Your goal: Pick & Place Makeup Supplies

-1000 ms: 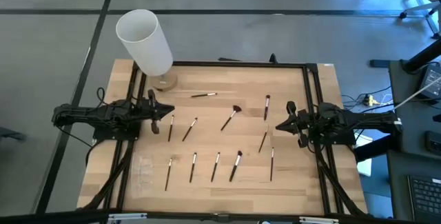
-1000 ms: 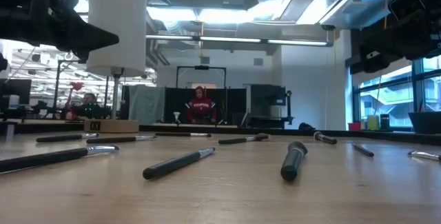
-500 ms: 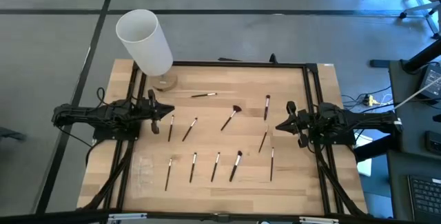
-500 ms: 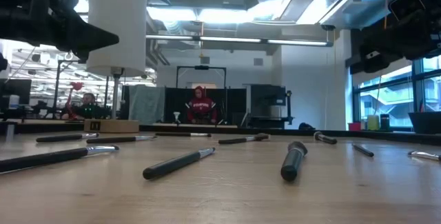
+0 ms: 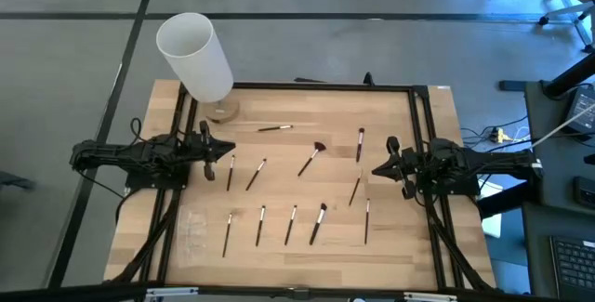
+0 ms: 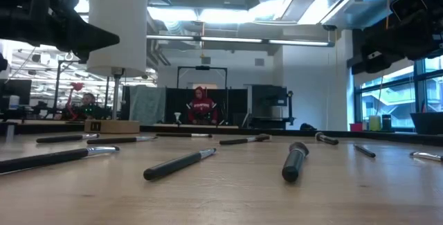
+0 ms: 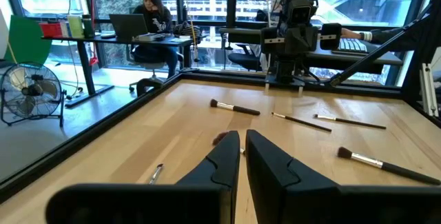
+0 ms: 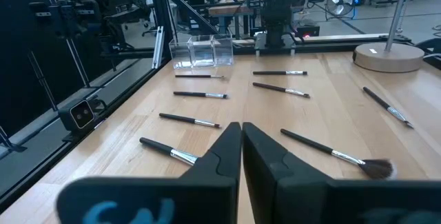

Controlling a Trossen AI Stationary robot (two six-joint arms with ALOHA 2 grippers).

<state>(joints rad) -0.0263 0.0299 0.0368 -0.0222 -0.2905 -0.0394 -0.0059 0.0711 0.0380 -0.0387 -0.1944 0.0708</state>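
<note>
Both arms parked at tabletop (image 5: 390,237) edges, nothing held.

L pincer (image 5: 223,151): at left edge, mid-depth, pointing inward, raised off the wood. Fingers (image 7: 224,158) closed together, only a thin slit between tips in left wrist view; empty.

R pincer (image 5: 381,168): at right edge, mid-depth, pointing inward. Fingers (image 8: 224,151) closed tip to tip in right wrist view; empty.

Makeup brushes (image 5: 279,223) all lie flat on the wood, scattered between the two pincers, none touching either one:
- front row: four roughly parallel, plus one more (image 5: 366,220) to the right of them.
- two (image 5: 244,173) just beside L pincer tip, angled.
- fluffy-head brush (image 5: 311,157) near centre, lying diagonal.
- one (image 5: 275,128) lying crosswise toward far side, near lamp base.
- two toward R side: one (image 5: 360,143) farther back, one (image 5: 355,190) close to R pincer.

White cylinder (image 5: 195,56) stands on a thin stem over a round wooden base (image 5: 221,110) at far-left corner. Clear plastic box (image 5: 191,230) at front-left, beside black frame rail (image 5: 172,214).

Low view: brushes in fg; seated person in red (image 6: 201,106) in room beyond.
</note>
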